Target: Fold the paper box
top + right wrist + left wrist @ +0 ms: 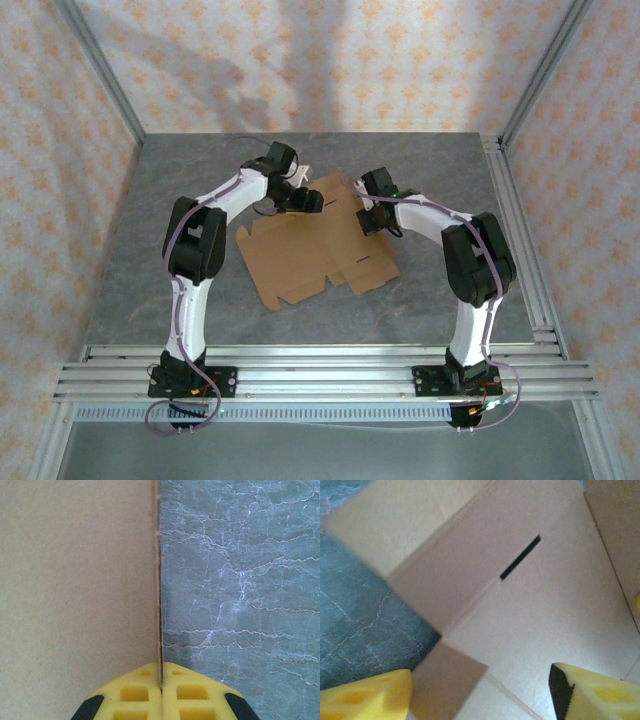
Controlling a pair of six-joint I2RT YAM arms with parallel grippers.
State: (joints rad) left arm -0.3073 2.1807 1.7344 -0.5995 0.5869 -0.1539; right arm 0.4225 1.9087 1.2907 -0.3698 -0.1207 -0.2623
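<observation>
Cardboard paper box [310, 255], notched and creased, rests on marbled table [420, 312].

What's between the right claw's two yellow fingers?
An edge of the tan-brown cardboard paper box, clamped in the right claw, seen in the right wrist view.

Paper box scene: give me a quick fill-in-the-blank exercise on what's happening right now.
The right jaws are ___ on an edge of the paper box. The left jaws stand ___ over the box. In the top view the box lies ___ the left arm and the right arm.
Missing words: shut, open, between.
</observation>
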